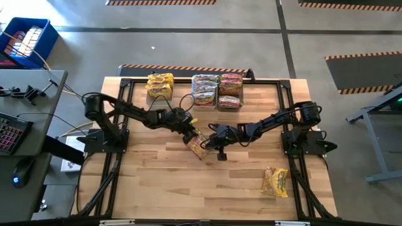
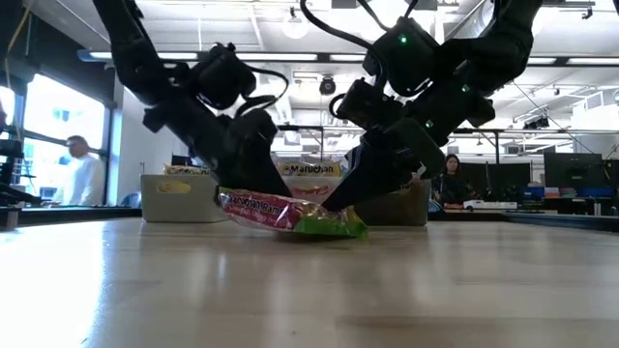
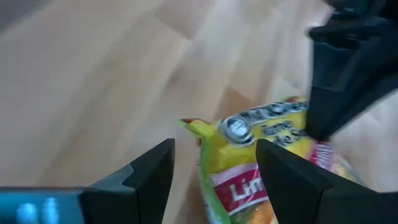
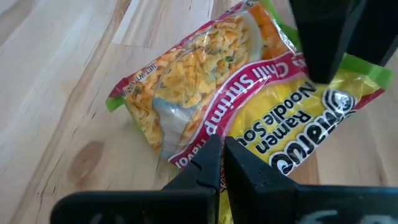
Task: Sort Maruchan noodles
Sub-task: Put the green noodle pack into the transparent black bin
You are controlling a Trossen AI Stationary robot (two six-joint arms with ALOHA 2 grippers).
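One Maruchan noodle packet (image 1: 197, 148), yellow with a red band and green sealed ends, is at the table's middle between both arms. In the low view the packet (image 2: 280, 211) is tilted, its left end raised and its green end (image 2: 340, 228) low by the table. My right gripper (image 4: 221, 142) is shut at its short end. My left gripper (image 3: 214, 146) is open, a finger on either side of the packet's yellow end (image 3: 208, 134). Another packet (image 1: 275, 181) lies flat near the table's front right. My right gripper pinches the packet's short end at the red band (image 4: 198, 144) between its two shut fingers, slanting down from the table's right. The packet is tilted, one end up and the green end near the wood. My left gripper: I cannot tell whether its open fingers touch the packet.
Three bins of sorted packets stand in a row at the far edge: yellow ones (image 1: 160, 86), then two more (image 1: 205, 91) (image 1: 230, 91). The two grippers are close together over the packet. Bare wood lies to the near left. People show in the room behind.
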